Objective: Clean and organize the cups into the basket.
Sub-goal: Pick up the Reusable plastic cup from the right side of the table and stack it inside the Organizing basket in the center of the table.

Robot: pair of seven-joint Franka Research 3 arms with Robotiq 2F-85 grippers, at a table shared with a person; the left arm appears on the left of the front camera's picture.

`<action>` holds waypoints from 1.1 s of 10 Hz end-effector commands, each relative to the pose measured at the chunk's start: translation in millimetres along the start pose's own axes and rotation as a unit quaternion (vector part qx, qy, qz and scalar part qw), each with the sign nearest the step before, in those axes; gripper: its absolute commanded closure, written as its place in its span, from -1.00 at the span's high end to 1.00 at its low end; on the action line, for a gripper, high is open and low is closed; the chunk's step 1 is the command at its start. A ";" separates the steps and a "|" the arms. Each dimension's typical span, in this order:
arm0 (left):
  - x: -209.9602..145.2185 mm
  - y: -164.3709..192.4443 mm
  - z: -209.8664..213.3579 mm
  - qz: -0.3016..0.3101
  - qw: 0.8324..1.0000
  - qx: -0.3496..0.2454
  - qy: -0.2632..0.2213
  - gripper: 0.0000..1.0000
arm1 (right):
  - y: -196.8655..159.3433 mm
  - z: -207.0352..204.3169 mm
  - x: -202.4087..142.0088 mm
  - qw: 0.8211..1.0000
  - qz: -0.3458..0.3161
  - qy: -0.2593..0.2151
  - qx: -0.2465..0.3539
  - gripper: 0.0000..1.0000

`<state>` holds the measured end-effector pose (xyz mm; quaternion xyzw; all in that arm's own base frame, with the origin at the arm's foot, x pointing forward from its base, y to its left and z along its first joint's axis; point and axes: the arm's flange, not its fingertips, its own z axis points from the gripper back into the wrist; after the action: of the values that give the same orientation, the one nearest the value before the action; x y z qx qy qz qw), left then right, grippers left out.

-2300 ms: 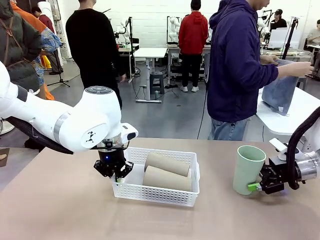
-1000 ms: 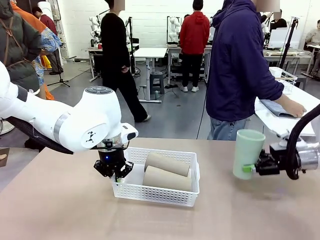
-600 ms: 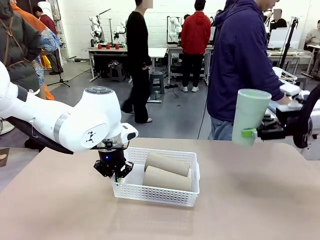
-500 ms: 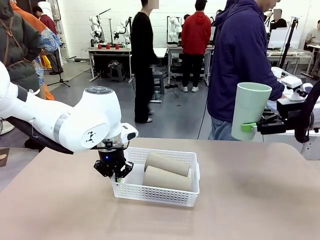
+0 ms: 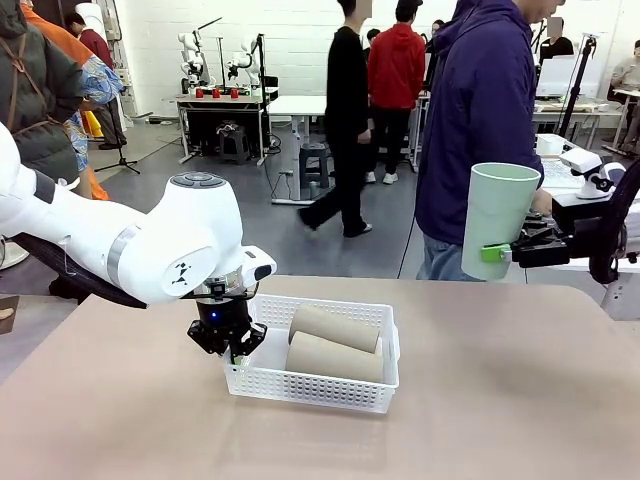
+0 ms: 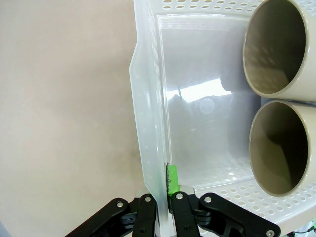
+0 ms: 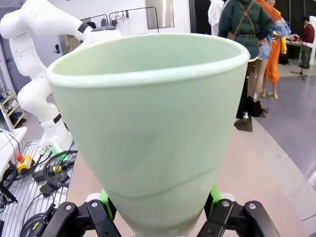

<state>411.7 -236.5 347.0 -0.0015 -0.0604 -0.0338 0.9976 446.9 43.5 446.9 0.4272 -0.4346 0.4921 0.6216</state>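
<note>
Left gripper (image 5: 228, 345) (image 6: 165, 186): the jaws were drawn narrow and pinched onto the short left end wall of the basket (image 5: 310, 388) (image 6: 148, 98). In the left wrist view 1 finger sat outside the wall and 1 inside, with a green pad (image 6: 172, 178) pressed flat against the inner face. The gripper pointed straight down from the white left arm (image 5: 150, 245).

The basket rested flat on the table (image 5: 480, 400), left of centre. Inside it lay 2 cups on their sides, parallel to the long walls and touching each other: the rear beige cup (image 5: 334, 327) (image 6: 276, 47) and the front beige cup (image 5: 333, 357) (image 6: 284, 148). Both occupied the right portion of the basket, with their mouths facing the gripped end. The floor of the basket between the cups and the gripped wall was bare.

Right gripper (image 5: 497, 252) (image 7: 160, 200): the jaws stood fairly wide and gripped the mint-green cup (image 5: 497, 215) (image 7: 148, 123) near its base, 1 green pad on each side. The cup was upright, mouth up, held in the air well above the table at the right side and well apart from the basket.

A person in a dark blue hoodie (image 5: 475, 130) stood at the far edge of the table, just behind the raised cup
</note>
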 end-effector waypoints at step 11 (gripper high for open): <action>-0.5 0.4 2.3 -0.001 1.000 0.001 -0.003 -1.00 | 86.3 -224.8 125.1 0.870 0.133 0.471 0.060 0.61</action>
<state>411.6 -236.7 346.9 -0.0015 -0.0603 -0.0341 0.9976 375.7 292.3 518.6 0.1207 -0.1782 0.7341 0.6441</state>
